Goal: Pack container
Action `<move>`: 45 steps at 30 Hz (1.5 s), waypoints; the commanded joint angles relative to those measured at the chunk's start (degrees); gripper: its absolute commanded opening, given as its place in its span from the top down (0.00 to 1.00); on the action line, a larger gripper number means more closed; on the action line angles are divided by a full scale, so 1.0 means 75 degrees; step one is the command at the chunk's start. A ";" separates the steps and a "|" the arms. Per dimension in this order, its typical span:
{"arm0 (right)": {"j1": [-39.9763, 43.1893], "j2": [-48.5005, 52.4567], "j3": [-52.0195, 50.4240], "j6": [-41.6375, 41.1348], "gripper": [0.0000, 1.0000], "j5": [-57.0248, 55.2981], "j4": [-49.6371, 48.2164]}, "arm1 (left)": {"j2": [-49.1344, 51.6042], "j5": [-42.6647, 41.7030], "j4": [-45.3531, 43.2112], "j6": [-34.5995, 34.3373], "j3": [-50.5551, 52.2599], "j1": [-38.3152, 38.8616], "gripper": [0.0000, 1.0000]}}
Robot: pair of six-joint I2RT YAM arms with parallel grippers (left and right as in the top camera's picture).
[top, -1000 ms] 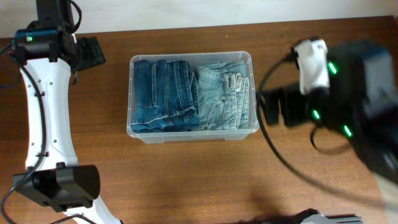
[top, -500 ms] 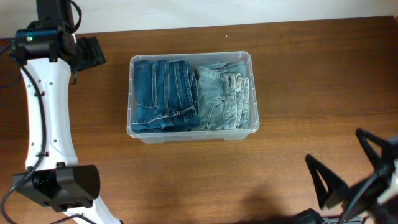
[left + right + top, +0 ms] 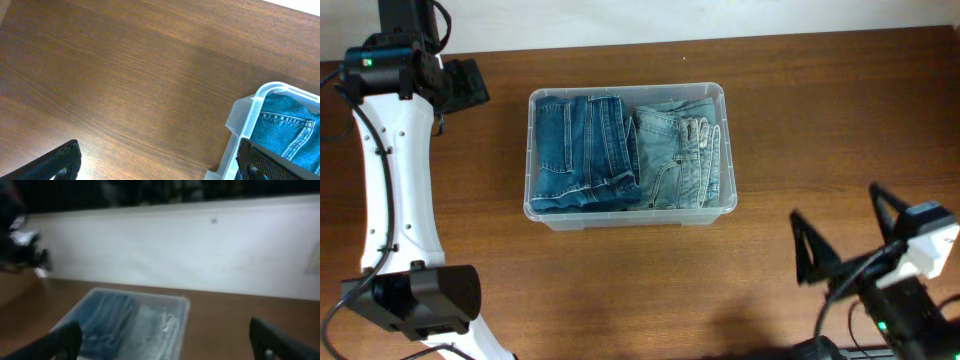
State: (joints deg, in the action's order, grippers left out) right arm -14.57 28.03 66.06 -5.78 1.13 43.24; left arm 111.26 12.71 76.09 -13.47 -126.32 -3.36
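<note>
Brown wood-grain desk (image 3: pixel 820 110) fills the overhead view, with a strip of pale wall (image 3: pixel 720 15) along the top. One clear rectangular plastic container (image 3: pixel 620 219) with rounded corners and a rolled rim sits near the middle of the desk. It holds two folded pairs of jeans side by side, a darker blue pair (image 3: pixel 582 150) on the left and a lighter blue pair (image 3: pixel 680 155) on the right, which together fill it. Two arms show. The white left arm (image 3: pixel 390 180) runs up the left edge, and the left hand (image 3: pixel 470 84) hangs off the container's far left corner, apart from it. The right hand (image 3: pixel 848 235) is at the lower right, well apart from the container, with its two fingers spread and nothing between them.

From the left wrist, the left hand (image 3: pixel 157 167) is released, its two dark fingertips wide apart over bare desk (image 3: pixel 125 75). One rounded corner of the container (image 3: pixel 242 125) with blue denim (image 3: pixel 285 130) inside shows at the right.

The right wrist view is blurred. The right hand (image 3: pixel 167 345) is released and empty. The container (image 3: pixel 182 315) lies ahead on the desk (image 3: pixel 240 320), in front of the wall (image 3: pixel 175 245).
</note>
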 commanded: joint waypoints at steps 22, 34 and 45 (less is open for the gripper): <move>0.1163 -0.3710 -0.8221 0.0026 0.01 0.0353 -0.6948 | 0.0020 0.0055 0.0006 -0.0050 -0.0006 -0.0017 0.00; 0.1361 -0.3713 -0.8766 0.0026 0.01 -0.0128 -0.6365 | 0.0020 0.0055 0.0006 -0.0050 -0.0006 -0.0017 0.01; 0.1993 -0.3710 -0.8766 0.0026 0.01 0.0099 -0.5155 | 0.0020 0.0055 0.0006 -0.0050 -0.0006 -0.0017 0.01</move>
State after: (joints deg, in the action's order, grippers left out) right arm -0.69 0.89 0.73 -5.76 1.52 3.09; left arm 111.26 12.71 76.12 -13.47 -126.32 -3.36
